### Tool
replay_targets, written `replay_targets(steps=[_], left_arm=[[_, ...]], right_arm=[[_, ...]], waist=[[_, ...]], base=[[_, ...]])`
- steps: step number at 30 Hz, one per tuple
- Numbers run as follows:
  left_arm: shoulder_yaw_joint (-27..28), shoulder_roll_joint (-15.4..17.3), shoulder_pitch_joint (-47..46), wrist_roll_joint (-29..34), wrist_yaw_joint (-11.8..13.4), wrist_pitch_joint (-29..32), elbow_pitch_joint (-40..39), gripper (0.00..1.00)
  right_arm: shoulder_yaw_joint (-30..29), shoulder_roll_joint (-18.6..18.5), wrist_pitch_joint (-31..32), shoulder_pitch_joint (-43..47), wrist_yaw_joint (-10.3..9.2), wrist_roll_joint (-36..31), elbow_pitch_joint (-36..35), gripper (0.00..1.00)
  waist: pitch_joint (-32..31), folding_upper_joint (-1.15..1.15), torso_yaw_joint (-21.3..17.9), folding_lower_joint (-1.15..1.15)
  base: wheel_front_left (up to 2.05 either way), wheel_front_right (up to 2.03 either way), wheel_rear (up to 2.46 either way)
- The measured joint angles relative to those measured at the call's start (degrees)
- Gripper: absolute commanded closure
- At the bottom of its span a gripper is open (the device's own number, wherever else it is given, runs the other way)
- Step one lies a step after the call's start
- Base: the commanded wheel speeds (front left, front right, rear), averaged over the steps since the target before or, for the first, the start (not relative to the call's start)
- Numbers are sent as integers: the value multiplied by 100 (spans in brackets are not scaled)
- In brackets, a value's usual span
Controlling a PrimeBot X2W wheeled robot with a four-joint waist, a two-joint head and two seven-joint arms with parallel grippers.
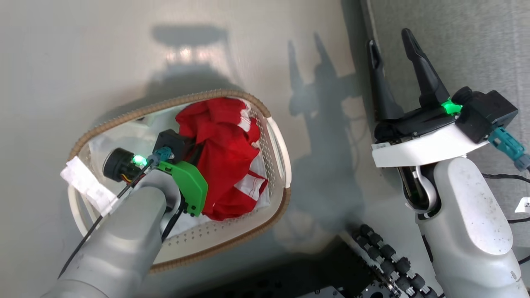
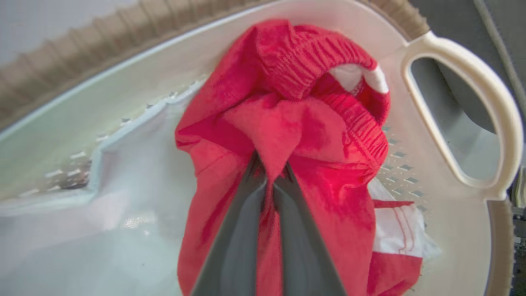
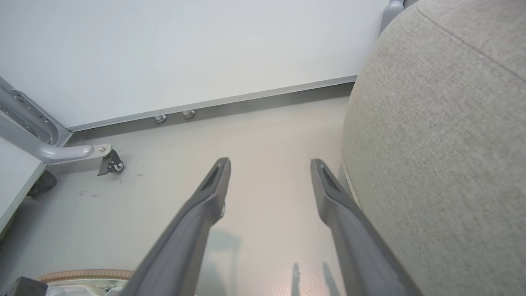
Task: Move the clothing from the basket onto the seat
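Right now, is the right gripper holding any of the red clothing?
No, the right gripper stands wide open and holds nothing.

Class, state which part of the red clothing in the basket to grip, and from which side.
Grip a raised fold atop the bunched clothing, from above through the open top of the basket: its walls block the sides. The left gripper is shut on such a fold.

the clothing was bright red with white stripe trim (thin red lines crossed one white panel). the basket was white and perforated, its woven rim brown, its cloth liner white. the seat was a pale grey weave, the floor grey-beige. the left tool and the right tool had dark grey fingers; a bracket on the left arm was green.
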Motion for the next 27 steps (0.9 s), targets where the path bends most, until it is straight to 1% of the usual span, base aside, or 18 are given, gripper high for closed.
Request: replay_targets(steps=[7,13,18,21,27], left_arm=[[578,23,467,307,0,0,-552,100],[1121,-77,1065,649,0,0,-1013,100],[1502,-146,1594,920,0,0,-1394,100],[1722,-238,1797,1005,0,0,-1590,100],[2093,-300,2253,1292,0,0,-2062,100]], right_arm=[[-70,0,0,209,0,66,231,0],[-101,1,0,412,-1,-10,354,0],[-152,2,0,633,0,-76,477,0],[-168,2,0,761,-1,-131,543,0],[-149,3,0,947,-1,-187,662,0]], waist=[[-629,0,43,0],[-1226,0,138,0],[-1742,0,269,-1],[-2026,0,379,-1],[-2571,0,614,-1]], base=[[0,0,0],[0,0,0],[0,0,0],[0,0,0],[0,0,0]])
